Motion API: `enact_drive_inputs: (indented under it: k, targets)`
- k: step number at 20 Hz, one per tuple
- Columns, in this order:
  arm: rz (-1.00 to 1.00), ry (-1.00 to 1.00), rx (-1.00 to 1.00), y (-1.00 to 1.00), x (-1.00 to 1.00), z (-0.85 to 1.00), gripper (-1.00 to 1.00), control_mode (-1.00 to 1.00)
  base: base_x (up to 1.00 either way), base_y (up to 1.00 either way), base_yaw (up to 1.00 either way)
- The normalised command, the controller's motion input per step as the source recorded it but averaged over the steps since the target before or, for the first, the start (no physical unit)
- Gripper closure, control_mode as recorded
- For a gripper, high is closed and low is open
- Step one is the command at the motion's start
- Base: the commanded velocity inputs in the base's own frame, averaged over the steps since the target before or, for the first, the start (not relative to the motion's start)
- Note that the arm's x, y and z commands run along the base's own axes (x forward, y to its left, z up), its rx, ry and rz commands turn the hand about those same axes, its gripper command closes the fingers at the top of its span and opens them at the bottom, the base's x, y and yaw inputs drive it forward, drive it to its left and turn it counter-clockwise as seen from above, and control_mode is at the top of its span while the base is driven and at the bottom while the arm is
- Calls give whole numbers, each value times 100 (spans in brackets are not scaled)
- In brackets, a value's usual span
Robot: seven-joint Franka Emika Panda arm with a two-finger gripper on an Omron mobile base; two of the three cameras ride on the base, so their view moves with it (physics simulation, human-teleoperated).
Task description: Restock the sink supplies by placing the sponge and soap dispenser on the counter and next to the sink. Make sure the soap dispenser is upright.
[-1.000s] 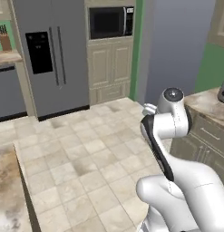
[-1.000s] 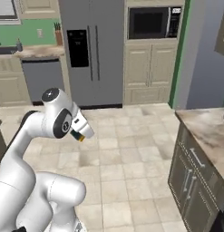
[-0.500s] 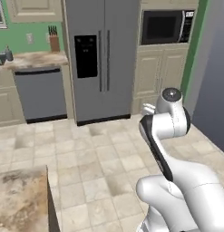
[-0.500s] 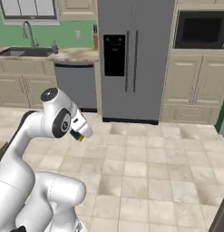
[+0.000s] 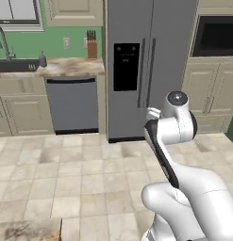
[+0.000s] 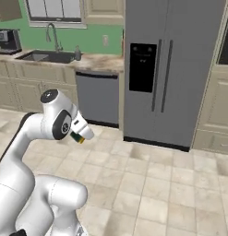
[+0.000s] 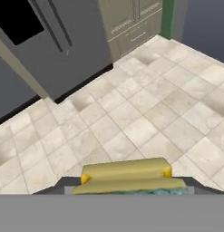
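The sponge (image 7: 127, 177) is sitting clamped between the jaws of the gripper (image 6: 81, 136), carried above the tiled floor (image 6: 152, 184) in front of the fridge (image 6: 168, 69). The soap dispenser (image 6: 77, 53) is standing upright on the counter (image 6: 99, 62), just right of the sink (image 6: 46, 56), far left. Compared with a second ago, both base views are showing the scene swung over: sink and dishwasher (image 5: 72, 106) are now nearer the middle. No readable writing anywhere.
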Motion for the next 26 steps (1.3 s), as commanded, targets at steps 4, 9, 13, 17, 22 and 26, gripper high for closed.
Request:
enact_drive_inputs:
  k: [4, 9, 13, 17, 22, 26]
  targets:
    - [0, 0, 0, 0, 0, 0, 100, 100, 100, 1, 28]
    - [0, 0, 0, 0, 0, 0, 100, 100, 100, 11, 17]
    - [0, 0, 0, 0, 0, 0, 100, 100, 100, 25, 11]
    - [0, 0, 0, 0, 0, 0, 100, 100, 100, 60, 3]
    - [0, 0, 0, 0, 0, 0, 100, 100, 100, 90, 0]
    - [0, 0, 0, 0, 0, 0, 100, 100, 100, 94, 0]
